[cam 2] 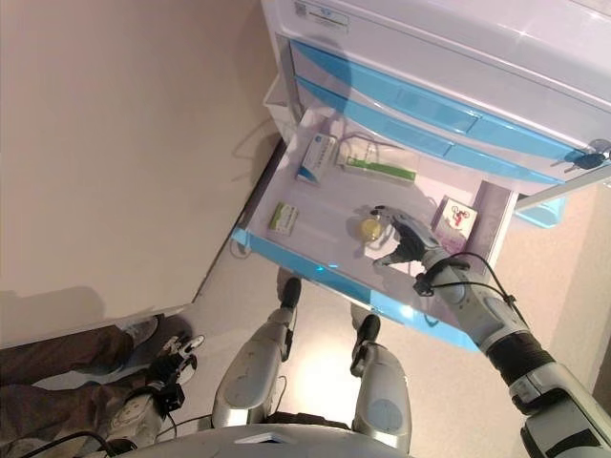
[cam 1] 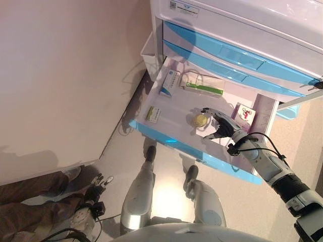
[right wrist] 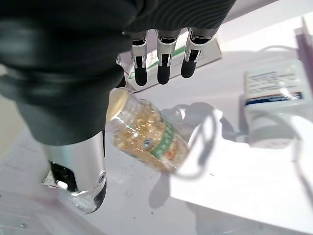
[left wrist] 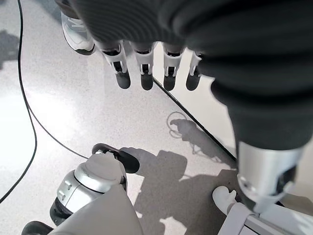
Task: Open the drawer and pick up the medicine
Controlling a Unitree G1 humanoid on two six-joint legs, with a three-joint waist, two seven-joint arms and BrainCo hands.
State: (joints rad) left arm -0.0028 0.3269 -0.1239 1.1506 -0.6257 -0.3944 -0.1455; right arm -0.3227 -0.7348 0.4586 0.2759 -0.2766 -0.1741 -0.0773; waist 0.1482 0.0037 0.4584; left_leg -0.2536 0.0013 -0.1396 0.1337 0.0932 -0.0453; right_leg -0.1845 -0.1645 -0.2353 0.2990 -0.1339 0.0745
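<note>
With the blue-fronted white drawer (cam 1: 151, 132) open, the right hand (cam 1: 220, 128) poises released fingers (right wrist: 163, 64) over the clear bottle of yellow capsules (right wrist: 145, 134) for grasping; the left hand (left wrist: 146, 63) hangs relaxed.

Pale speckled floor (cam 1: 166, 196) meets a plain beige wall (cam 1: 65, 75) — glossy, brightly lit.
</note>
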